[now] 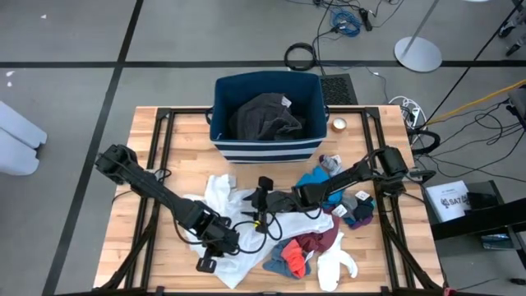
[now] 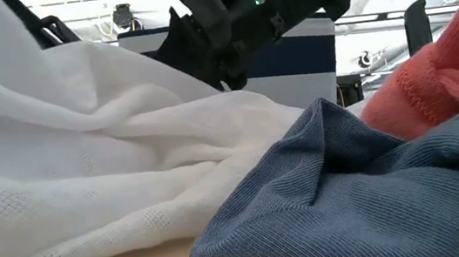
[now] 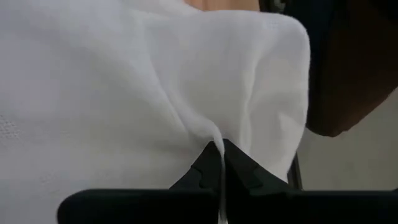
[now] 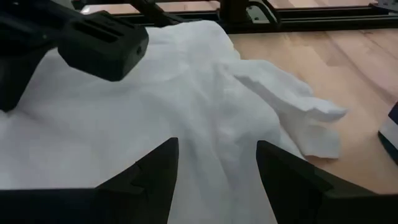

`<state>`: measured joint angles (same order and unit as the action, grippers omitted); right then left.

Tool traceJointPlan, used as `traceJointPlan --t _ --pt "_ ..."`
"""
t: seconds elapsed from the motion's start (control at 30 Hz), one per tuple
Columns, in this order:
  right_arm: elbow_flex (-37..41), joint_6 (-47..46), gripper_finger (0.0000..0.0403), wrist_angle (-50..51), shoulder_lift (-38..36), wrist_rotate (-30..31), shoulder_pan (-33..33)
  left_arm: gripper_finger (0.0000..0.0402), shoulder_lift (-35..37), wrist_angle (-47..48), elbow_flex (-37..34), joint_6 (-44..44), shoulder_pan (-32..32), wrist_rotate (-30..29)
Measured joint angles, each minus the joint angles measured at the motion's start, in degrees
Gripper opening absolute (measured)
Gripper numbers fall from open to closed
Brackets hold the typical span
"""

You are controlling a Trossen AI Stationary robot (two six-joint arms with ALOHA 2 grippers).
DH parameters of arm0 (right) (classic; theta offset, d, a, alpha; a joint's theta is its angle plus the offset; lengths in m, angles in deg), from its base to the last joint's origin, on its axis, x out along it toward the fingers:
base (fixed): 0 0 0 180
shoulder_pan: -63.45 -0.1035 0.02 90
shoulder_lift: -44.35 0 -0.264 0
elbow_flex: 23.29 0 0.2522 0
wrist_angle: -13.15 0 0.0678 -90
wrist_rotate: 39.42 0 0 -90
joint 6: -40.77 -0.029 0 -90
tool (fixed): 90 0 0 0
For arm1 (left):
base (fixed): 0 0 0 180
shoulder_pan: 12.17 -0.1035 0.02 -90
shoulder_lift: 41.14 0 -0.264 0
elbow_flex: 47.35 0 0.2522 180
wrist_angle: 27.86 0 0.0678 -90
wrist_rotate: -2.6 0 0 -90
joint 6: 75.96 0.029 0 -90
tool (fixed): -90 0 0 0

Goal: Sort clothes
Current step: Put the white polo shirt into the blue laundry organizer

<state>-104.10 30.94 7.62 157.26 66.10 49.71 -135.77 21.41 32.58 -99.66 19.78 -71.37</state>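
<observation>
Both claws meet the white garment (image 1: 223,196): left claw (image 3: 221,163) pinches, right claw (image 4: 216,165) spread

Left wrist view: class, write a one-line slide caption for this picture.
Left gripper shut on a fold of the white garment, the cloth filling most of the view.

White garment (image 3: 124,93) fills left wrist view, edges cut off; low view crops blue-grey piece (image 2: 369,190) & red piece (image 2: 434,77); in high view, right arm covers pt of teal piece (image 1: 316,179).
</observation>
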Motion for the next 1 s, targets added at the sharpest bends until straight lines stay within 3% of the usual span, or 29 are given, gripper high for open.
traceJointPlan --t 0.43,0.6,0.7,0.93,1.0 --pt "0.00 -3.05 0.0203 -3.33 2.38 0.56 0.93 0.0001 0.00 0.01 0.00 0.00 0.07 0.51" --pt "0.00 -5.79 0.0196 -6.97 5.09 -2.09 0.92 0.0001 0.00 0.01 0.00 0.01 0.07 0.88" --pt "0.04 -5.97 0.0168 -6.72 5.38 -2.24 0.98 0.0001 -0.01 -0.02 0.00 0.00 0.07 0.90" --pt "0.04 -2.00 0.0027 -6.18 4.33 -2.47 1.03 0.0001 -0.37 0.85 0.00 -0.03 0.07 0.91" --pt "0.02 -0.65 0.0008 -5.42 3.82 -2.47 0.97 0.0001 -0.37 1.40 0.00 0.00 0.09 0.88"
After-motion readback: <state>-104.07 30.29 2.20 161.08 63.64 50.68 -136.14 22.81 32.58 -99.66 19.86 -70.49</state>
